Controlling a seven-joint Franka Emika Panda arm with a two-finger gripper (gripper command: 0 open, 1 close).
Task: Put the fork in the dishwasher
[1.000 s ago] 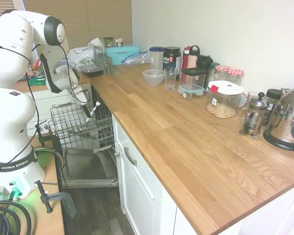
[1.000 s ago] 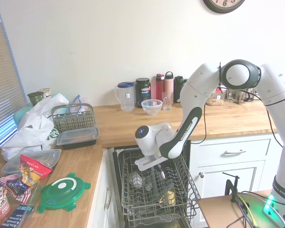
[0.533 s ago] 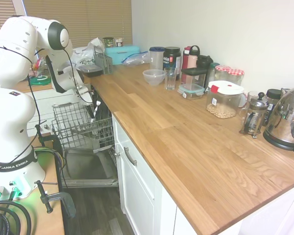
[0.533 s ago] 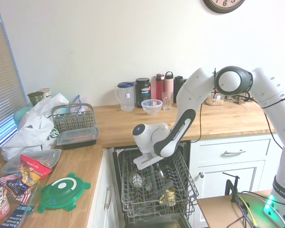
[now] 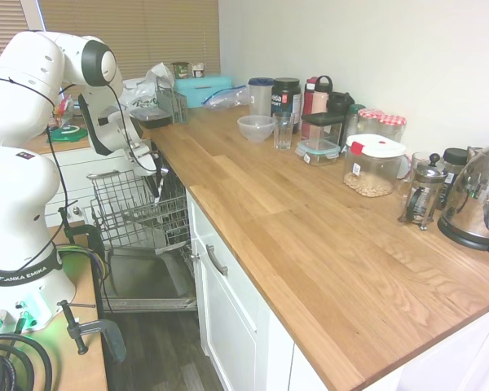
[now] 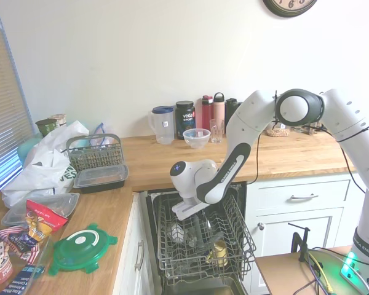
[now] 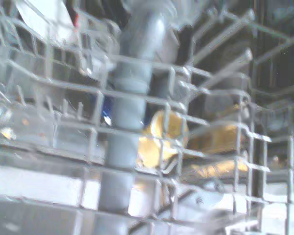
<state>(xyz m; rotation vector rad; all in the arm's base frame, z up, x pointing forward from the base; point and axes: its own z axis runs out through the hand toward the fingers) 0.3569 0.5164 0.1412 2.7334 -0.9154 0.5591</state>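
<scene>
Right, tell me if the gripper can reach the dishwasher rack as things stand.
Probably yes: the gripper, with the fork at it, hangs just over the pulled-out dishwasher rack, the door is down, and nothing visible lies between.

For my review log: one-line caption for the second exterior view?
White Franka arm's gripper lowered into the open dishwasher's wire rack beside a wooden countertop.

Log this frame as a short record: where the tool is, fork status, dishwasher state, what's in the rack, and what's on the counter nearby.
tool: over the pulled-out rack, low above its wires
tool fingers: cannot tell open or shut
fork: pale slim piece hangs below the tool at the rack's counter side; grip unclear
dishwasher: door down, rack out
rack contents: yellow item, round pale item
counter nearby: clear bowl, glass, cutlery basket
wrist view: blurred rack wires, yellow item
</scene>
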